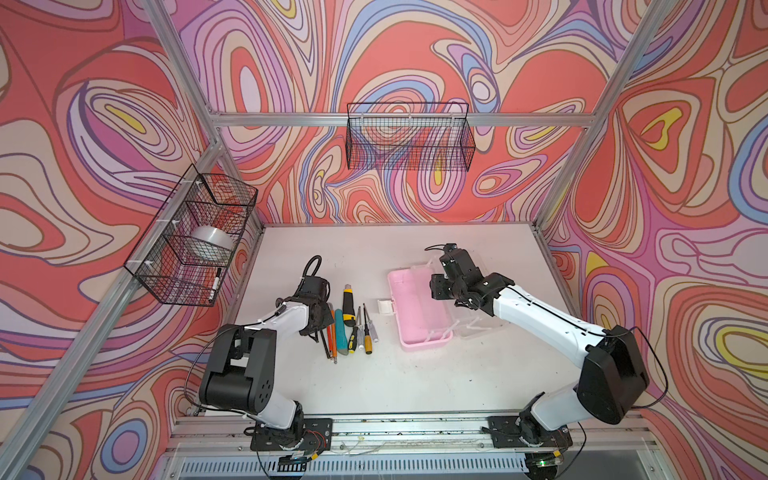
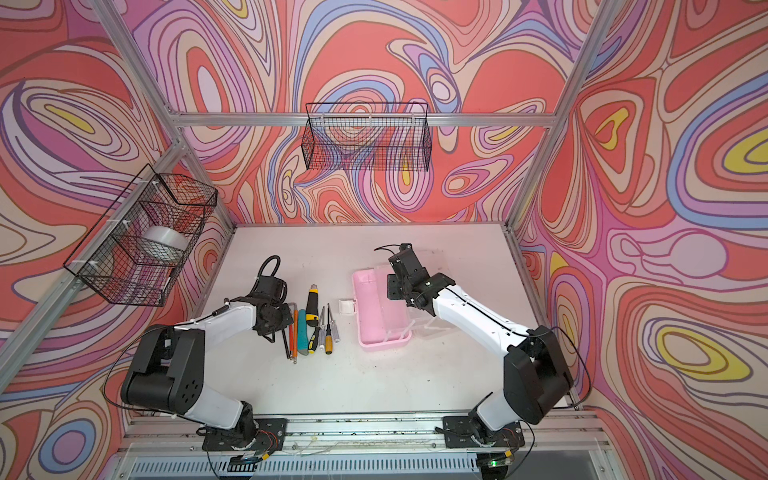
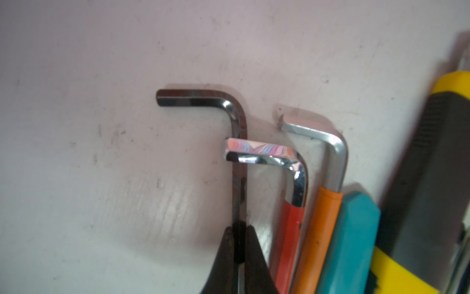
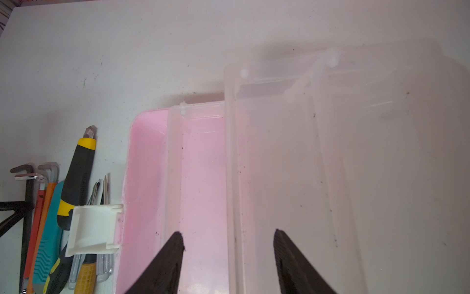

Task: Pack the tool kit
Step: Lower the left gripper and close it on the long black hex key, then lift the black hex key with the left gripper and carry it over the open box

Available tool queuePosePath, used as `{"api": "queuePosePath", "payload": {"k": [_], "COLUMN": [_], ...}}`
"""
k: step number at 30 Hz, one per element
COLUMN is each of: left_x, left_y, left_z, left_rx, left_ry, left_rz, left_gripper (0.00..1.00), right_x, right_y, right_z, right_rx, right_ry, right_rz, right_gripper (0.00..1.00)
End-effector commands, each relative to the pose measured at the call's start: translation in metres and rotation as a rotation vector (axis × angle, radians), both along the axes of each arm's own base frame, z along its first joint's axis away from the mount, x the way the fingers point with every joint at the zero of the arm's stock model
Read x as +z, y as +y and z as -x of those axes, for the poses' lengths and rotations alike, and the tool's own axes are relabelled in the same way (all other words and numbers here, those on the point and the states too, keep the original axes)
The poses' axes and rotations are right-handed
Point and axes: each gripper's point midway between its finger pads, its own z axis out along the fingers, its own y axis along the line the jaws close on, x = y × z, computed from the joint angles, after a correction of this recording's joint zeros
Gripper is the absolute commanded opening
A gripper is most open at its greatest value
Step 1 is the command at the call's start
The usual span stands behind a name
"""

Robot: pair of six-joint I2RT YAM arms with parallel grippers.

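Left wrist view is showing my left gripper pinching the black key by its long shank, jaws almost together, so that I can lift it without dragging its neighbours. I am hovering the right gripper over the open case, jaws wide and straddling a clear wall (gripping nothing, I judge), probably for steadying. Other tools are lying in a row beside the case

No writing, label, brand, number or sign can be read anywhere, neither on the yellow-black knife, the teal knife or the pink case, nor on the marker, which is too small to tell.
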Motion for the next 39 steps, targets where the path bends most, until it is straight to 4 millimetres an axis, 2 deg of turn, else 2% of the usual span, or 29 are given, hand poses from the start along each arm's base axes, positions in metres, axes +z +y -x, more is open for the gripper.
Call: {"api": "queuePosePath", "payload": {"k": [1, 4, 10, 12, 15, 21, 24, 26, 31, 33, 36, 38, 39], "left_x": [0.011, 0.018, 0.040, 0.051, 0.080, 0.151, 0.179, 0.188, 0.187, 0.182, 0.167, 0.151, 0.149], "left_y": [0.003, 0.002, -0.002, -0.009, -0.027, -0.079, -0.124, -0.155, -0.238, -0.262, -0.287, -0.295, -0.301], "left_z": [-0.002, -0.003, -0.002, -0.001, 0.001, -0.002, -0.014, -0.022, -0.042, -0.047, -0.051, -0.050, -0.055], "left_rx": [-0.005, -0.008, -0.006, -0.016, -0.050, -0.124, -0.204, -0.263, -0.401, -0.428, -0.431, -0.411, -0.403], "left_ry": [-0.005, -0.020, -0.085, -0.111, -0.172, -0.347, -0.419, -0.439, -0.425, -0.411, -0.380, -0.344, -0.356], "left_rz": [-0.016, -0.017, -0.023, -0.009, 0.013, 0.135, 0.225, 0.257, 0.362, 0.385, 0.413, 0.422, 0.441], "left_gripper": [0.05, 0.00, 0.00, 0.00, 0.00, 0.00, 0.00, 0.00, 0.00, 0.00, 0.00, 0.00, 0.00], "right_x": [0.005, 0.004, 0.000, 0.002, 0.007, 0.021, 0.029, 0.034, 0.045, 0.048, 0.053, 0.054, 0.055], "right_y": [0.005, 0.006, 0.007, 0.005, 0.003, -0.004, -0.009, -0.012, -0.020, -0.024, -0.030, -0.033, -0.034], "right_z": [-0.006, -0.007, -0.012, -0.013, -0.013, -0.011, -0.009, -0.007, -0.001, 0.001, 0.005, 0.007, 0.008], "right_rx": [0.008, 0.013, 0.011, 0.006, -0.003, -0.025, -0.039, -0.048, -0.063, -0.074, -0.084, -0.093, -0.095], "right_ry": [-0.023, -0.024, -0.021, -0.024, -0.036, -0.070, -0.088, -0.096, -0.118, -0.122, -0.134, -0.139, -0.142], "right_rz": [-0.008, -0.006, -0.009, -0.011, -0.022, -0.045, -0.057, -0.067, -0.084, -0.084, -0.085, -0.083, -0.082], "right_gripper": [0.60, 0.60, 0.60, 0.60, 0.60, 0.60, 0.60, 0.60, 0.59, 0.59, 0.59, 0.59, 0.59]}}
